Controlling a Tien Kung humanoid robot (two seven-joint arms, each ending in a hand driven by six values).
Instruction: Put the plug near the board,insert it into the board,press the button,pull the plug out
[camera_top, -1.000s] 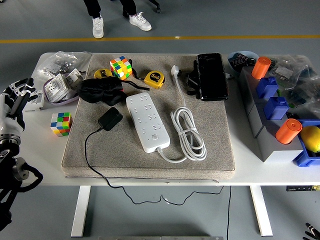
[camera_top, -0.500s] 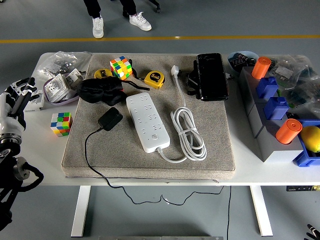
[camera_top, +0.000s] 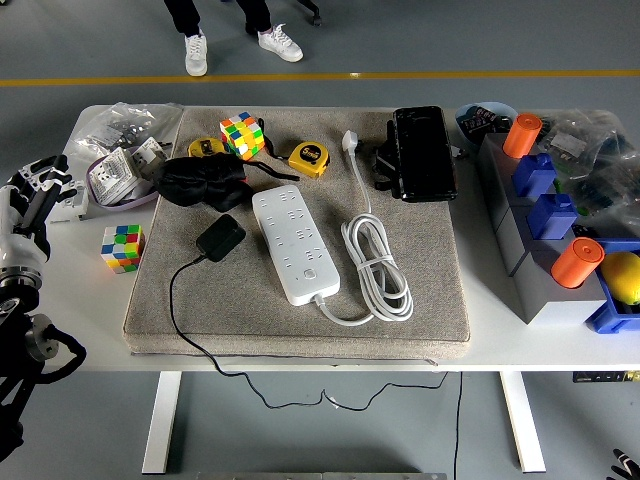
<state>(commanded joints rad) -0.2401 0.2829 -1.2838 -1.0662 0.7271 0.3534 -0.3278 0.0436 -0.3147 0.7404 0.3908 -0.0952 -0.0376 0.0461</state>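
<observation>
A white power strip (camera_top: 295, 243) lies diagonally in the middle of the grey mat (camera_top: 440, 290), its button (camera_top: 311, 273) near the lower end. Its white cord (camera_top: 377, 265) is coiled to the right and ends in a white plug (camera_top: 349, 140) at the mat's back. A black plug (camera_top: 220, 238) with a thin black cable (camera_top: 176, 300) rests just left of the strip. My left hand (camera_top: 35, 190) hovers at the table's left edge, well away from the black plug, fingers relaxed and empty. Only the fingertips of my right hand (camera_top: 625, 462) show at the bottom right corner.
Two puzzle cubes (camera_top: 122, 247) (camera_top: 242, 134), a yellow tape measure (camera_top: 308, 158), a black cloth (camera_top: 200, 180) and a black case (camera_top: 422, 152) surround the strip. At the right stands a grey box (camera_top: 530, 260) with orange cylinders and blue blocks. Plastic bags (camera_top: 125, 150) lie at the back left. A person's feet (camera_top: 196, 52) show beyond the table.
</observation>
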